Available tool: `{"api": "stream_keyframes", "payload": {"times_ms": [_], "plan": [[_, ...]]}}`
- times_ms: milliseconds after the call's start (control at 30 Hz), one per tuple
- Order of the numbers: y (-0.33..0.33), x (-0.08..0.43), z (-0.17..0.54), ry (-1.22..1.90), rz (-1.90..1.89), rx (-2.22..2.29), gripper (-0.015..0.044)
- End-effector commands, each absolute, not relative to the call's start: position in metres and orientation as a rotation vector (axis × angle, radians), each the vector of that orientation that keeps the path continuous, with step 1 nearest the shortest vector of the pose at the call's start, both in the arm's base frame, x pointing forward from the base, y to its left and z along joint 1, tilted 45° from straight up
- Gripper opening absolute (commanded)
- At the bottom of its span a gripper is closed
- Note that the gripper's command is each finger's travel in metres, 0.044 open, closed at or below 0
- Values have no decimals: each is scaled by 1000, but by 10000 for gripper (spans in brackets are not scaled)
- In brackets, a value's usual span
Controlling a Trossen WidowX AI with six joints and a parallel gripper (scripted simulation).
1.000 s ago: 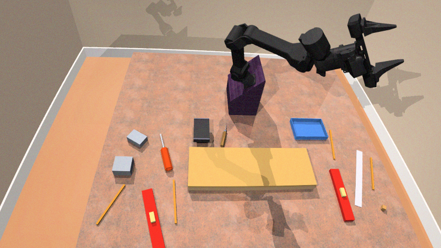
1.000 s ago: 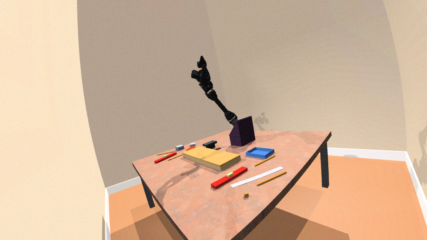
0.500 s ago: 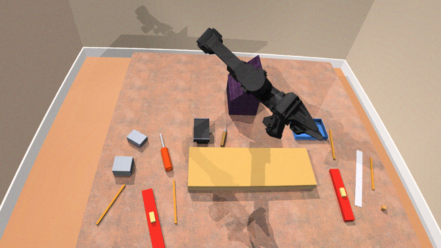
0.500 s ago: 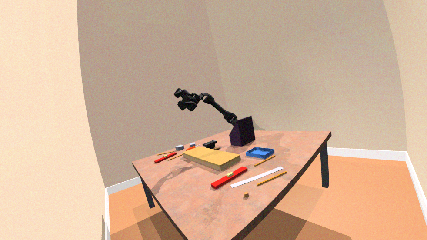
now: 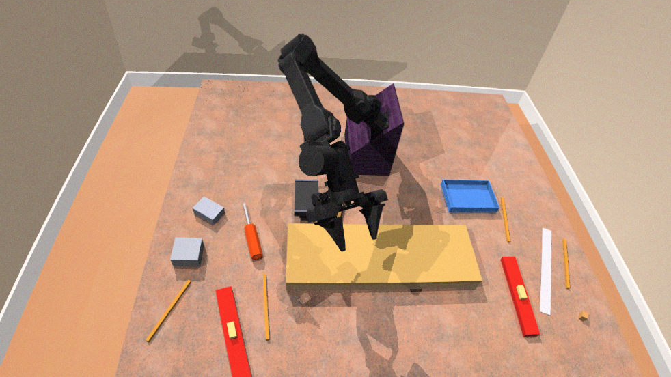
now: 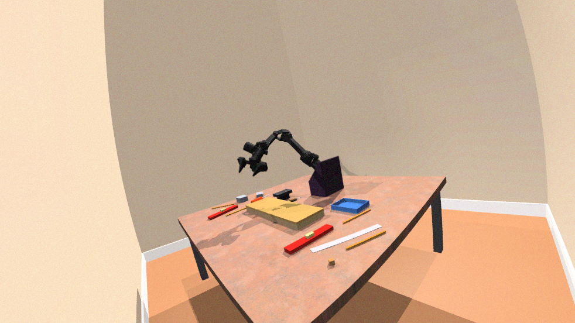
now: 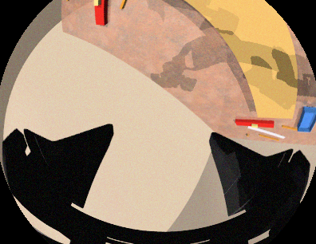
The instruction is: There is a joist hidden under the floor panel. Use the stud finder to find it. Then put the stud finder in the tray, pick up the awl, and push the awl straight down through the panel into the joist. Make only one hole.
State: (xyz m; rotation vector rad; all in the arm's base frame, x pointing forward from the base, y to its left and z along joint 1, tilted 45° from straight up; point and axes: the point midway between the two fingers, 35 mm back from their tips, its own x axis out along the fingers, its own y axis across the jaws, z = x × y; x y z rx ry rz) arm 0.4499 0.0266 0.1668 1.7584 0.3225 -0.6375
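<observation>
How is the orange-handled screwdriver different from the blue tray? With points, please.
The screwdriver (image 5: pixel 253 240) is long and thin, while the tray (image 5: pixel 469 195) (image 6: pixel 350 205) (image 7: pixel 308 119) is a shallow open box with raised sides. The screwdriver has an orange handle and a pale shaft; the tray is blue all over. In the top view, the screwdriver lies left of the yellow panel's near end, the tray beyond its far right corner. Both rest on the table.

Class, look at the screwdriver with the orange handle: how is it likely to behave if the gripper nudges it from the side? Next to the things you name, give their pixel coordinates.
The screwdriver (image 5: pixel 253 241) would probably roll only in short flops, since its handle looks faceted. It may also swing round as it moves, because the handle is much thicker than the thin shaft. It seems stiff, its shaft looking straight.
</observation>
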Motion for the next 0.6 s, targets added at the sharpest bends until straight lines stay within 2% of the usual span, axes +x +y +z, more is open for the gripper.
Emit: {"api": "stream_keyframes", "payload": {"times_ms": [0,300,567], "plan": [[-24,419,156,197,-831,1807,440],[-130,308,134,-197,-1297,1855,440],[-178,212,121,-592,-1599,1829,440]]}}
